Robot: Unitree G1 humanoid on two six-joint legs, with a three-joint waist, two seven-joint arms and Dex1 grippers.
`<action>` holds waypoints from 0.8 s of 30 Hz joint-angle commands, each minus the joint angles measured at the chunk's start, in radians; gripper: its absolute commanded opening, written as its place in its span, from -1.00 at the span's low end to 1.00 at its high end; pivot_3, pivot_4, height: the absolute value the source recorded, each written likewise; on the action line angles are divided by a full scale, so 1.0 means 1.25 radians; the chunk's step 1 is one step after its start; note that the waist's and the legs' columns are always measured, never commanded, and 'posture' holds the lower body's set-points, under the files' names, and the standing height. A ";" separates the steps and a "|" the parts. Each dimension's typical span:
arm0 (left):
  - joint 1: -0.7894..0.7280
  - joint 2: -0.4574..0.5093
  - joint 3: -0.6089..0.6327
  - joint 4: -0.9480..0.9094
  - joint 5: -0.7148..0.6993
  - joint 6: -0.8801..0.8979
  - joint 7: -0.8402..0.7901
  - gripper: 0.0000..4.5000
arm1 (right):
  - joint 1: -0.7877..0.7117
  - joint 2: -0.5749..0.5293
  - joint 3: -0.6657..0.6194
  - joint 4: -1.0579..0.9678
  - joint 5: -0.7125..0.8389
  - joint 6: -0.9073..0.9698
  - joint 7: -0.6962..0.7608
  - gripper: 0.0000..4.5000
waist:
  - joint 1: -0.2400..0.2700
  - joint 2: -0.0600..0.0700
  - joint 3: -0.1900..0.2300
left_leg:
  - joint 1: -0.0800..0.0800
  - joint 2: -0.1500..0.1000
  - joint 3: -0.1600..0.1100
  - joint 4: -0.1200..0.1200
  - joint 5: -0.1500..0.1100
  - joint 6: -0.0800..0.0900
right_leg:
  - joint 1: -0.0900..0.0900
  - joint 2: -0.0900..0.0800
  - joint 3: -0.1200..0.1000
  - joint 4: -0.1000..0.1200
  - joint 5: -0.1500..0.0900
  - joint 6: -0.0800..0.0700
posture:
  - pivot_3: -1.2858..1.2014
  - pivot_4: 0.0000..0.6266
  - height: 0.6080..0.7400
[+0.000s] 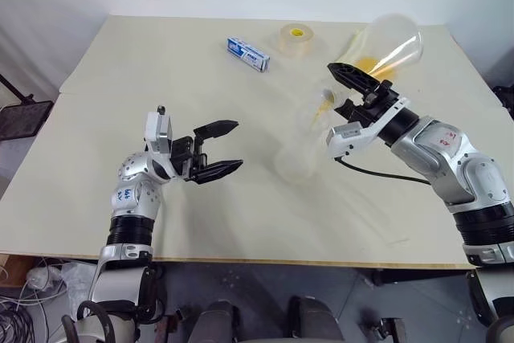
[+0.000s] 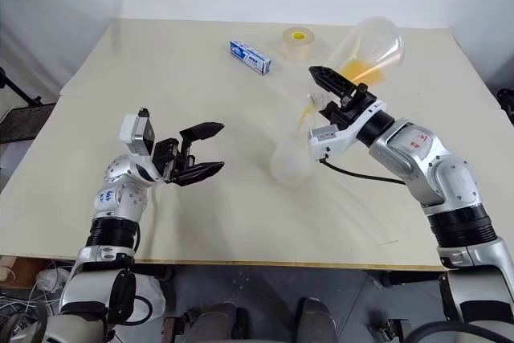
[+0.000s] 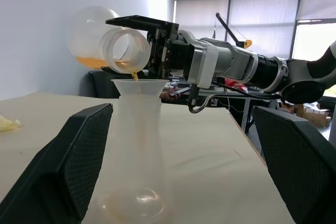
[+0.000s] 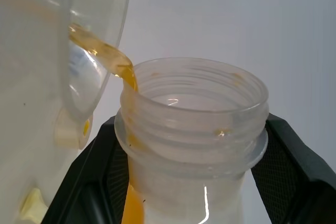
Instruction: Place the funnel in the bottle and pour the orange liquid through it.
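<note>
Right gripper (image 1: 347, 86) clamps tilted clear flask (image 1: 393, 42), thin orange liquid (image 3: 134, 75) streaming into funnel (image 3: 137, 86) atop bottle (image 3: 136, 156). Left gripper (image 1: 227, 147) wide, at 9 o'clock of bottle.

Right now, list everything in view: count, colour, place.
table: one, beige, under everything.
box: one, blue and white, lying at the far middle of the table.
tape roll: one, clear with a yellow centre, lying flat just right of the box.
bottle: one, clear, standing upright between the two hands.
funnel: one, clear, seated in the bottle's mouth.
flask: one, clear, tilted above the funnel.
orange liquid: a small pool in the flask, a thin stream running into the funnel.
left hand: black fingers, open, empty, left of the bottle.
right hand: black fingers, shut on the flask's neck.
</note>
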 commanded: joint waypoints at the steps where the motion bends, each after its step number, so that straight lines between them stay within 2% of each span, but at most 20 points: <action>1: -0.008 -0.001 0.003 -0.026 -0.017 -0.003 -0.003 1.00 | -0.022 -0.022 -0.012 -0.028 -0.010 -0.008 -0.022 0.22 | 0.000 0.000 0.000 | 0.000 0.000 0.000 0.000 0.000 0.000 | 0.000 0.000 0.000 0.000 0.000 0.000 | 0.03 -0.52 1.00; 24: -0.016 0.000 0.006 -0.015 -0.015 -0.006 -0.001 1.00 | -0.039 -0.029 -0.003 -0.012 -0.076 -0.033 -0.070 0.22 | 0.000 0.000 0.000 | 0.000 0.000 0.000 0.000 0.000 0.000 | 0.000 0.000 0.000 0.000 0.000 0.000 | 0.03 -0.52 1.00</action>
